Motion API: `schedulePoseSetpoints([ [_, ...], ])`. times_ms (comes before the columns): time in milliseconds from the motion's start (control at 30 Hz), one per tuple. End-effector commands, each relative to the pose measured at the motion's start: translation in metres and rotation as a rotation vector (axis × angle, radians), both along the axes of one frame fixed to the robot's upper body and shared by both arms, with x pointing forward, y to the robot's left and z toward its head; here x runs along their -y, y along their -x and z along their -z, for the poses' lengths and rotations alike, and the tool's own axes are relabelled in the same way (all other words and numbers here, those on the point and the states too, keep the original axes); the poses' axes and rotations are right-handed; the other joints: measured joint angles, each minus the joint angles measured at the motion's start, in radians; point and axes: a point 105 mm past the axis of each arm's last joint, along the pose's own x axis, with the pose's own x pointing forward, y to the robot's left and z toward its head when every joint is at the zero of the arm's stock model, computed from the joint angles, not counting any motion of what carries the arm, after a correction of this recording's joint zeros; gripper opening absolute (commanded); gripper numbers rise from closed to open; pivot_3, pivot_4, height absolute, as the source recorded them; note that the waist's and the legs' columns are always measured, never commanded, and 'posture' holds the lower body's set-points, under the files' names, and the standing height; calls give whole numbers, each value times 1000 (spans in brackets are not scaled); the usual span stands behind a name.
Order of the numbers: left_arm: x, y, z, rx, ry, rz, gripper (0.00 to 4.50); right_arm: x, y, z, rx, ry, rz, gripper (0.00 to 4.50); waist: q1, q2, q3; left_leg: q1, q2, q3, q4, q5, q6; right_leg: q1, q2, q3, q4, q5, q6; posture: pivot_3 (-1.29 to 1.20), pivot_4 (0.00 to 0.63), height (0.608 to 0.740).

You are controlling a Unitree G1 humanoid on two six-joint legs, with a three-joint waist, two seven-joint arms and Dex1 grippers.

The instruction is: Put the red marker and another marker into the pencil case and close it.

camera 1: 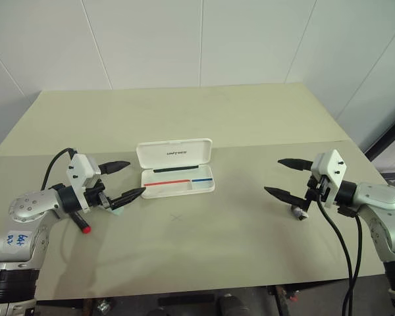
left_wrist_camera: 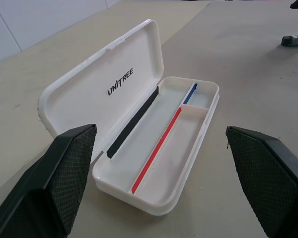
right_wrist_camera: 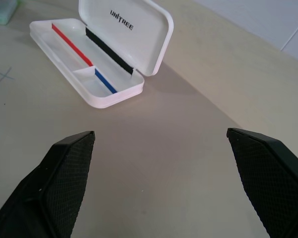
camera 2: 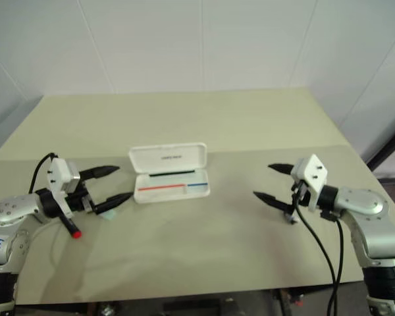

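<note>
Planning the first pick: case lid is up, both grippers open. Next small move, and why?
Probably lower the left gripper toward the slim red-capped marker lying on the table just beneath that arm. The white hard-plastic pencil case stands open and empty, the left fingers are spread and hold nothing, and that marker is the nearest task item.

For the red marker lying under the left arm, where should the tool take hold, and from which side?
Probably mid-barrel, from above with the fingers across its length. The red marker lies flat on the table, its red end poking out beneath the open left tool; the rest of the barrel is hidden by that arm. Its slim, round shape suits a pinch across the width rather than at the ends.
</note>
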Motion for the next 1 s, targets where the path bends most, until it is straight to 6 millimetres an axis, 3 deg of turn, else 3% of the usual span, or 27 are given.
schedulePoseSetpoints([
  [33,10,2,-10,52,2,23,4475,-1,-6,-9,57,-5,-4,4500,0,0,0,0,0,0,0,0,0,0,0,0,0,0,0,0,150,740],
  [467,34,3,-5,16,7,100,4475,-14,-1,-13,54,-16,-53,4500,1,0,0,0,0,0,1,0,0,0,0,0,1,0,0,0,150,740],
  [633,37,0,5,-23,-48,136,3260,-25,1,-14,63,-47,-71,4500,-1,0,0,1,0,0,0,0,0,0,1,0,2,0,0,0,150,740],
  [1000,27,-30,29,-42,-339,141,3260,-66,20,3,-28,-81,-211,4500,1,0,0,1,-1,0,1,1,-1,0,1,0,2,0,0,0,150,740],
])
